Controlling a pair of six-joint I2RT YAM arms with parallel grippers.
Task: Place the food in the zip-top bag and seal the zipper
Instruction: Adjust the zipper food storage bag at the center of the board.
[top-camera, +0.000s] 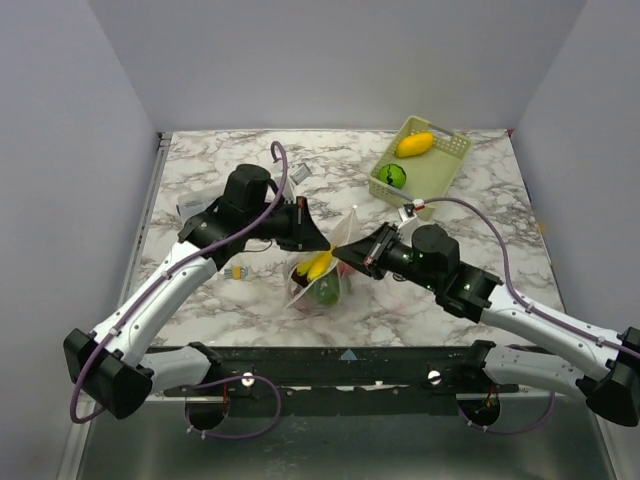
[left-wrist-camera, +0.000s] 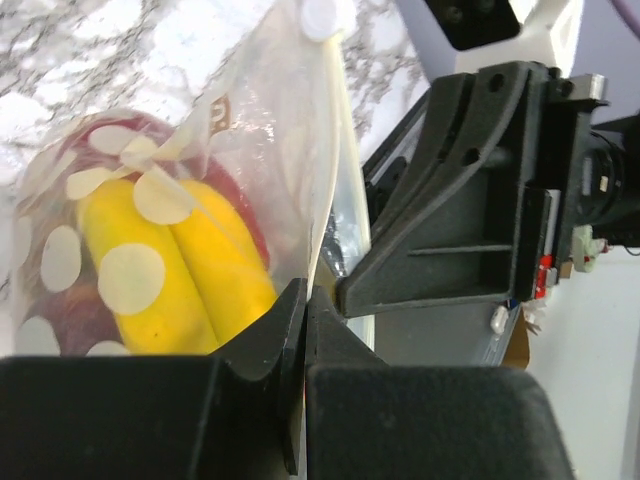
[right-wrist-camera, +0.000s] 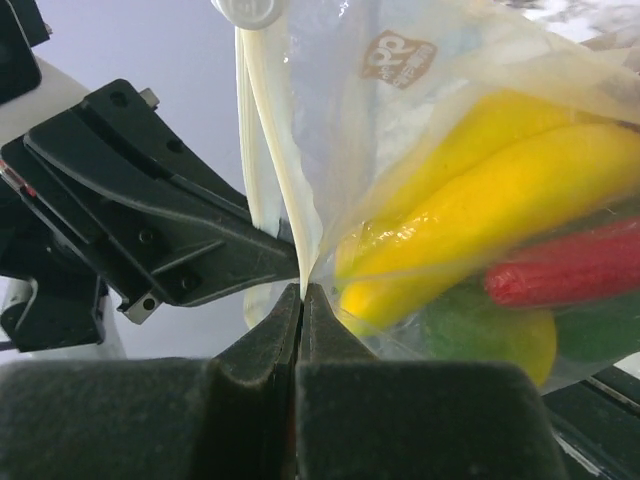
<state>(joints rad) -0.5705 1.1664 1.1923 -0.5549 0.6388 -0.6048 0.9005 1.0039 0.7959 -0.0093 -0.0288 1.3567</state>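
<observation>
Mid-frame, left gripper (top-camera: 323, 241) and right gripper (top-camera: 346, 256) pinch the zip-top bag (top-camera: 303, 290) up top; banana (top-camera: 318, 266) inside, basket (top-camera: 438, 172) upper right.

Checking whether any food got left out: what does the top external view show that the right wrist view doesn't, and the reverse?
Only top external: the pale-green basket at the far right, with a yellow piece and a green piece lying in it, outside the bag. Only right wrist: the printed logo on the bag. Both: the banana inside the bag, the left gripper at the bag's mouth, and the right gripper, its fingers shut on the edge of the zip-top bag.
</observation>
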